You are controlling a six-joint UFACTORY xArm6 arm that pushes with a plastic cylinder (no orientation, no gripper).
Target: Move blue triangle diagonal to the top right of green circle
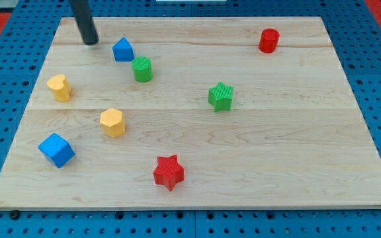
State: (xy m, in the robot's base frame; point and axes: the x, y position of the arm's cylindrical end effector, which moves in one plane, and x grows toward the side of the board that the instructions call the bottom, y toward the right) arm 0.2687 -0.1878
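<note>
Pale wood surface (256, 165) on blue pegboard (12, 66); my tip (91, 42) left of blue triangle (122, 49) | triangle just upper-left of green circle (142, 69) | no jaws; bare rod holds nothing

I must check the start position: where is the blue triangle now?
The blue triangle sits near the view's top left, just up-left of the green circle, with my tip to its left, apart from it.
</note>
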